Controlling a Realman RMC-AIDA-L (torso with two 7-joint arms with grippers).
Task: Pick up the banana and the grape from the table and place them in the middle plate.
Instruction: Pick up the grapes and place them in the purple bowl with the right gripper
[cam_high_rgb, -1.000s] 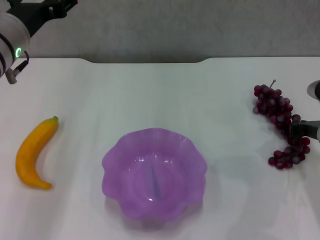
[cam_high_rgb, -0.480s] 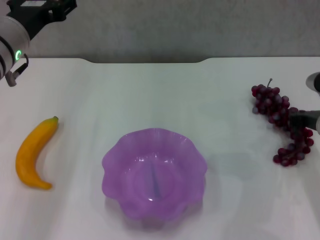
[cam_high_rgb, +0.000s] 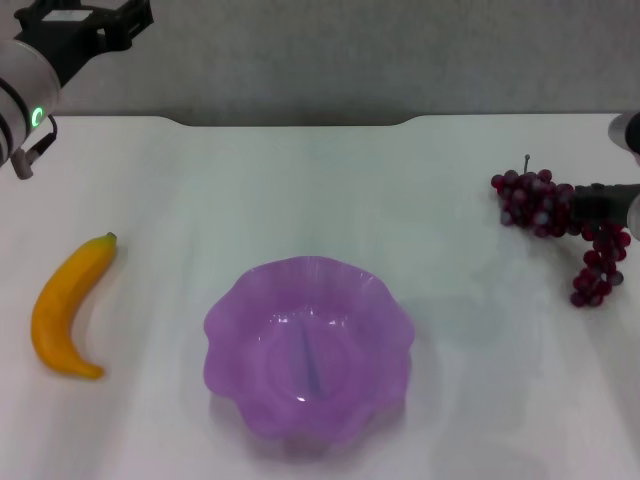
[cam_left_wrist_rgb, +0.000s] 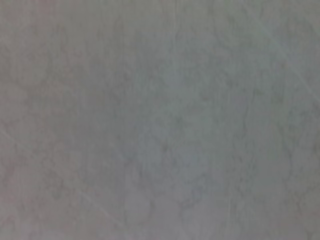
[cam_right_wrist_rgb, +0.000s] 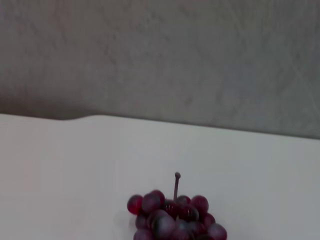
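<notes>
Over the last second my right tool carried the grape up off the bench, where it had lain flat a second before. The bunch rose and shifted toward the middle plate's side, its stem end swinging from pointing away along the bench to standing upright, while the lower grapes came to dangle below my tool. My left tool crept slightly toward the front at the far left corner.
</notes>
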